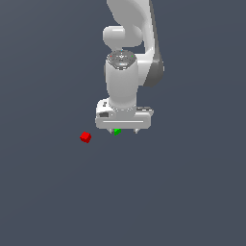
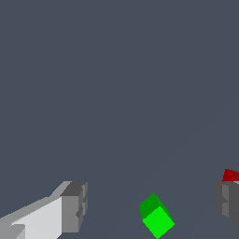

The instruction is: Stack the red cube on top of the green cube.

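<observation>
The red cube point(image 1: 85, 137) lies on the dark floor, to the exterior view's left of my gripper point(image 1: 124, 130). The green cube point(image 1: 117, 131) shows just under the white hand, partly hidden by it. In the wrist view the green cube point(image 2: 157, 218) lies between the two grey fingertips point(image 2: 73, 207), nearer the other one. Only a corner of the red cube point(image 2: 231, 175) shows there, behind that other fingertip. My gripper point(image 2: 150, 204) is open wide and holds nothing. I cannot tell how high it is above the floor.
The dark grey floor point(image 1: 182, 192) is flat and plain all around. The white arm point(image 1: 126, 62) rises above the gripper in the exterior view.
</observation>
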You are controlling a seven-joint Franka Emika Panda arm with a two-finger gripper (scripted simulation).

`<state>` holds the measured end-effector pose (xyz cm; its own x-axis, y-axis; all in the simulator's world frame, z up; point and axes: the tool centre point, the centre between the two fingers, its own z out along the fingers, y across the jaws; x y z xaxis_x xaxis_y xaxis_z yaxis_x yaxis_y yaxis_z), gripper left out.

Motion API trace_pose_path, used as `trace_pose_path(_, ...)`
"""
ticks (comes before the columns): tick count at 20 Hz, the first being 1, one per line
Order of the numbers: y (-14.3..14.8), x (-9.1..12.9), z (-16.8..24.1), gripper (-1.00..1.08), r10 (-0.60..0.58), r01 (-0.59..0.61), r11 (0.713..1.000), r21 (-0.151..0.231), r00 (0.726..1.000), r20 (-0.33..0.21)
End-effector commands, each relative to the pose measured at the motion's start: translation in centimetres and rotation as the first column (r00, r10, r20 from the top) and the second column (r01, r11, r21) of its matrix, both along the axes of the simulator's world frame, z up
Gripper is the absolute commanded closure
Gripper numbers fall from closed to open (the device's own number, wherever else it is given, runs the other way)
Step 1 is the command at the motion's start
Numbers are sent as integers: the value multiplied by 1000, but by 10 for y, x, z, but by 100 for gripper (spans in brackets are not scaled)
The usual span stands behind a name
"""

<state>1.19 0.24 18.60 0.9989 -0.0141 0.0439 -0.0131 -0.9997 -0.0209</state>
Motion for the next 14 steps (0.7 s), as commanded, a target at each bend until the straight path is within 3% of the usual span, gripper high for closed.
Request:
trace_pose_path(1,0,0,0,-92,0,0,1000,0,1000,0)
trace_pose_path(7,-23,-5,-12,-92,-32,32,999,-2,999,-5)
trace_pose_path(14,-106,-30,-58,-92,-153,153,988,-10,988,-23)
